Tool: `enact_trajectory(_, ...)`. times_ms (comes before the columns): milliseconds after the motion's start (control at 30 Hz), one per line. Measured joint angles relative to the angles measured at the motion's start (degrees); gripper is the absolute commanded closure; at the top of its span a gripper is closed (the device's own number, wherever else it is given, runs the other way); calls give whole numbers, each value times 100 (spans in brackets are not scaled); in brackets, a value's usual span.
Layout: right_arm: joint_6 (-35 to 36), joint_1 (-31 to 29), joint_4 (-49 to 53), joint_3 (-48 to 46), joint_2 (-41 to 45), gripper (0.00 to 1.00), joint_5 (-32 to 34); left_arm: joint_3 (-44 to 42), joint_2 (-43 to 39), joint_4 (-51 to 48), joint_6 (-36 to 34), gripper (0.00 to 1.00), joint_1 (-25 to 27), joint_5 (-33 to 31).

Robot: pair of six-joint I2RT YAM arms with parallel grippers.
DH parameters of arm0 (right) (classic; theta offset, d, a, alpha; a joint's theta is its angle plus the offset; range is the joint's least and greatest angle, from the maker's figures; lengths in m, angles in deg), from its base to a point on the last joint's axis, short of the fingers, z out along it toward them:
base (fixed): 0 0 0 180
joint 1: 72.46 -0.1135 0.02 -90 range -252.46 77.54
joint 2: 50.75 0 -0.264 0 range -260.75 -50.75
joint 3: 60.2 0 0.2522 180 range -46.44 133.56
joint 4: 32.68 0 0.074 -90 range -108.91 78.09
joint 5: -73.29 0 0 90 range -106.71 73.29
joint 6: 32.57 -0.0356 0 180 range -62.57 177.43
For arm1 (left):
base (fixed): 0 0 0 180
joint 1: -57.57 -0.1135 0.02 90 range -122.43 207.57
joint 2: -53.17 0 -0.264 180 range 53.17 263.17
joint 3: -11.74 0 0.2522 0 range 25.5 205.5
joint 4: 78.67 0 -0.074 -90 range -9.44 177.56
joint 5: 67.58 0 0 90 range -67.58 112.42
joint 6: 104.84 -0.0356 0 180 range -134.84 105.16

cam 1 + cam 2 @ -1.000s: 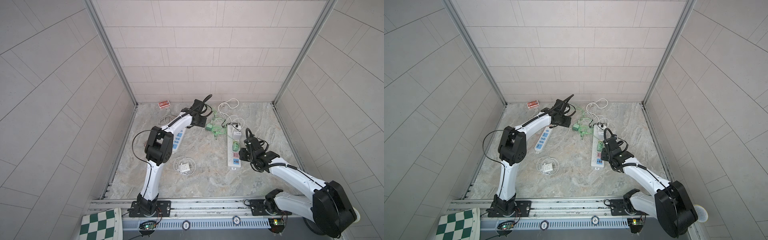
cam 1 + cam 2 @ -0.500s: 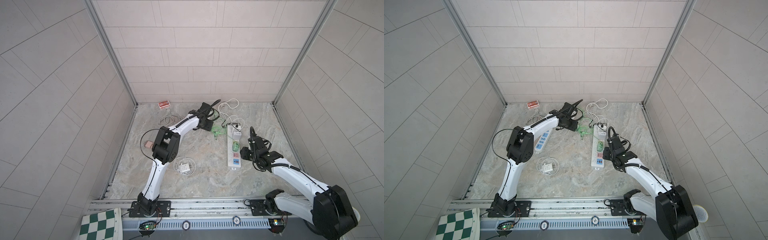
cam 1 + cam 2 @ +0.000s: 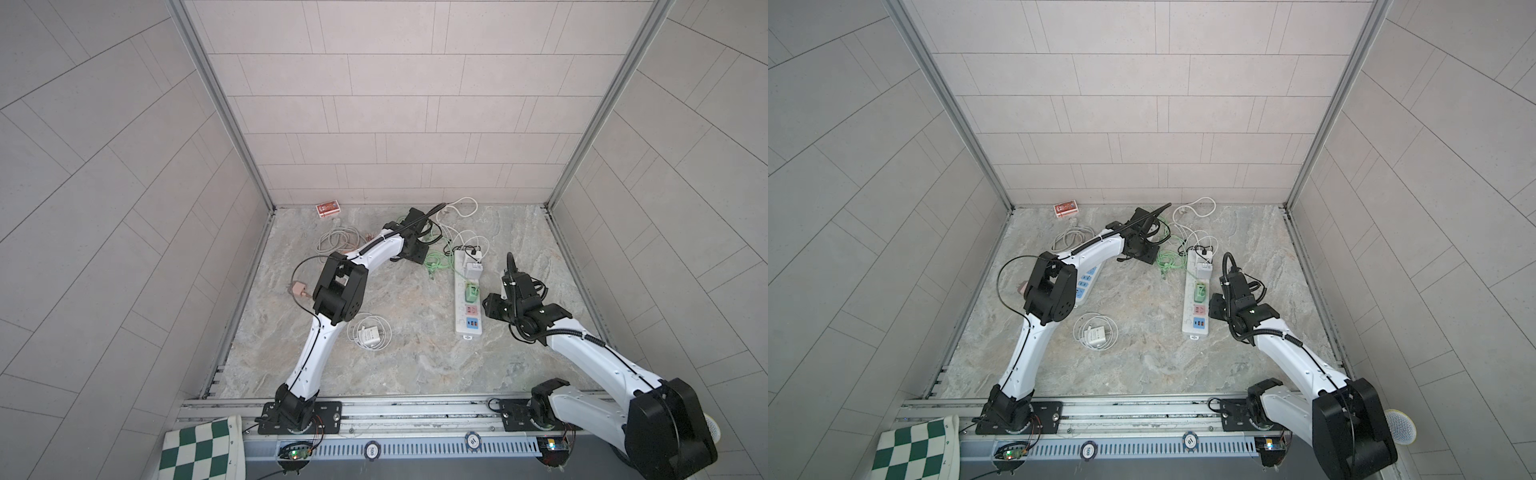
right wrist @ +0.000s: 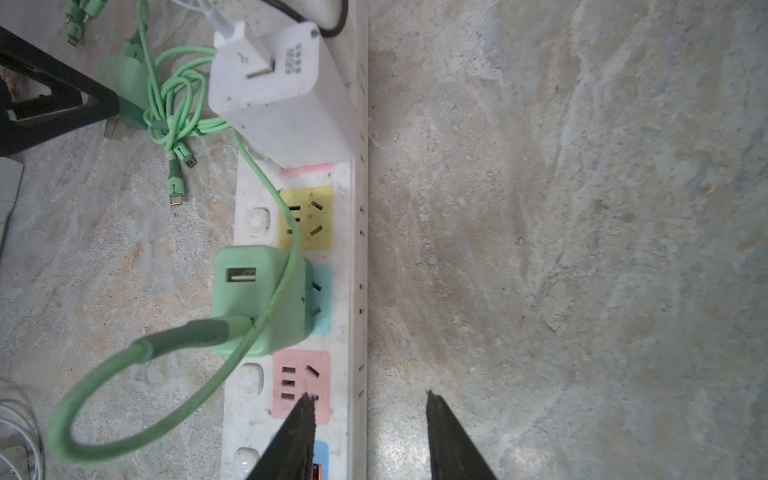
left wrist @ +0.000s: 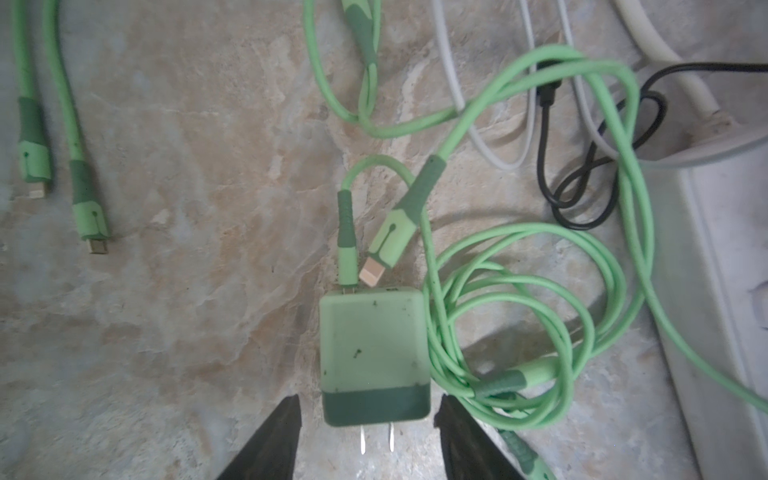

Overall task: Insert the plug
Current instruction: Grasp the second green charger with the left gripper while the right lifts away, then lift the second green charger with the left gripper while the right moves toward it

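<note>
In a top view the left gripper hangs low beside the power strip, with the right gripper at its side. The left wrist view shows the green plug flat on the stone, open jaws straddling its pronged end and gripping nothing. Light, rigid and smooth, it probably wants pinching across its side edges. In the right wrist view the right jaws are parted and empty. A white charger and green charger fill two sockets, while the yellow socket and pink socket are free.

Two green chargers, two white chargers, two power strips, one red box
</note>
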Motion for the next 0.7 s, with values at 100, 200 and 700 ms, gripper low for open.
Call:
enact_trajectory(100,17,20,0,-4,7,56,-39,48,85,13,-37,41,0,-24)
enact_trajectory(200,35,24,0,-15,55,56,-55,155,203,9,-70,44,0,-31)
enact_trajectory(700,179,52,37,-81,396,56,-433,221,269,-157,-356,64,0,37)
